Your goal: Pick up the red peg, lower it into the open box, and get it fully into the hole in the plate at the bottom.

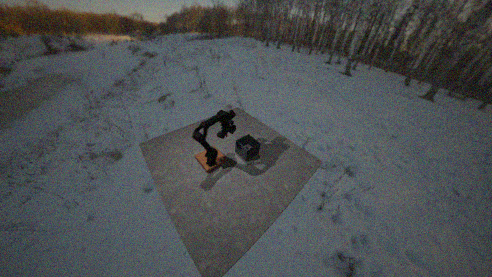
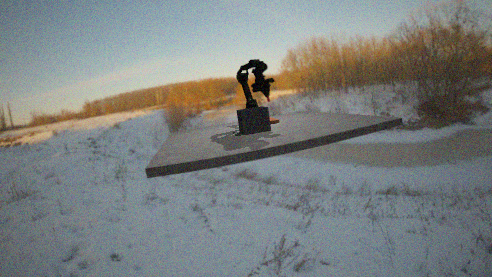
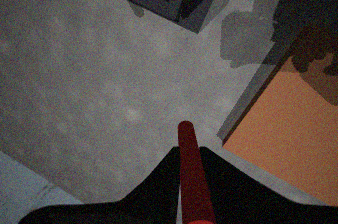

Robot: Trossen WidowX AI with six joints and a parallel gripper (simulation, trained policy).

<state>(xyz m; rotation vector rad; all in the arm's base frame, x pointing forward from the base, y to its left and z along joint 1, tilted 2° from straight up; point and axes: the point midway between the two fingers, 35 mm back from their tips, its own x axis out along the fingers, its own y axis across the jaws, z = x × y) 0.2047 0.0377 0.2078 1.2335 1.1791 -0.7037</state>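
The gripper (image 1: 225,133) (image 2: 268,94) (image 3: 189,152) has its jaws clamped on the red peg (image 2: 268,99) (image 3: 192,172), holding it up there above the grey slab (image 1: 240,204) (image 2: 320,129) (image 3: 91,100), near but outside the dark open box (image 1: 249,150) (image 2: 254,120) (image 3: 191,20).

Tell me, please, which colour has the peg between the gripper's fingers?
The peg is red; the wrist view shows it best.
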